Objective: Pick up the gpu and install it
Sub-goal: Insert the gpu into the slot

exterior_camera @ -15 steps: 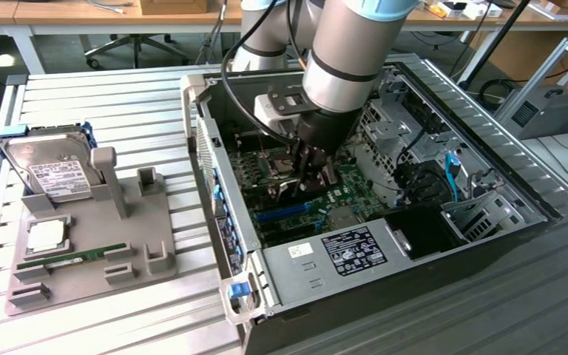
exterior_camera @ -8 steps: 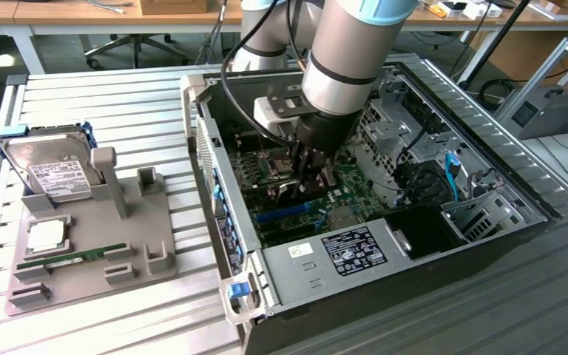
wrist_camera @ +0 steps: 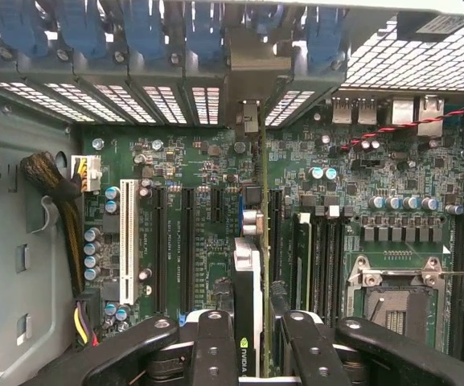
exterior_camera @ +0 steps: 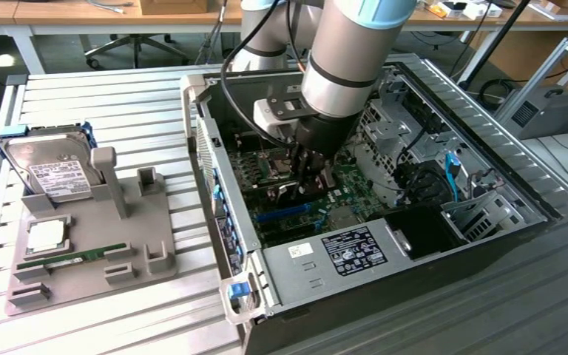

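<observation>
Black two-finger tool (wrist_camera: 256, 342) on the silver arm is inside the open grey computer case (exterior_camera: 284, 277), pinching the thin green-board gpu with black cooler (wrist_camera: 248, 277). The gpu stands on edge over the case's green motherboard (wrist_camera: 183, 161), between its black slots, one end at the case's rear slot covers (wrist_camera: 175, 100). Cannot tell whether it is seated.

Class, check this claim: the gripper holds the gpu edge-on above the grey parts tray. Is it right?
No. The gripper holds the gpu edge-on above the motherboard, not the grey parts tray, as the wrist view shows.
</observation>
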`<action>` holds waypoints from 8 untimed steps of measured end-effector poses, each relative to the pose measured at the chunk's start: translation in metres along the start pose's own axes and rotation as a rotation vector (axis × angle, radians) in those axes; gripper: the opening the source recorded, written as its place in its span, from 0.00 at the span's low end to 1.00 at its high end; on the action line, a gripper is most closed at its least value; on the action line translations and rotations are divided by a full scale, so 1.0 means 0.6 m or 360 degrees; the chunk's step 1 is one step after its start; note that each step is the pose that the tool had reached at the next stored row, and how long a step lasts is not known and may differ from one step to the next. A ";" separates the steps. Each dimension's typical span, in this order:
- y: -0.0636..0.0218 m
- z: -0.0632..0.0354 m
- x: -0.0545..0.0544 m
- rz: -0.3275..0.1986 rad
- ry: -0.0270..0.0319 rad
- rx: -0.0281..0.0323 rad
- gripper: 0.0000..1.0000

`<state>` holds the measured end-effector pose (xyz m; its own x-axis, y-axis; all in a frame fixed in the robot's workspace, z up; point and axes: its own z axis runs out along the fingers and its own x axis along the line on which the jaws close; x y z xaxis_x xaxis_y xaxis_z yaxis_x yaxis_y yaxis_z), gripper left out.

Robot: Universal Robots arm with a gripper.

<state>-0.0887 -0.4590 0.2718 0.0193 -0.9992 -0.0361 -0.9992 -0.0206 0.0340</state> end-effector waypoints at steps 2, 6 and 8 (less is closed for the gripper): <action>0.000 0.001 0.000 0.0006 -0.00004 0.00003 0.27; 0.000 0.001 0.000 0.0021 -0.00012 0.00009 0.27; 0.000 0.001 0.000 0.0022 -0.00011 0.00010 0.27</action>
<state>-0.0888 -0.4589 0.2714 0.0053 -0.9993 -0.0363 -0.9994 -0.0066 0.0339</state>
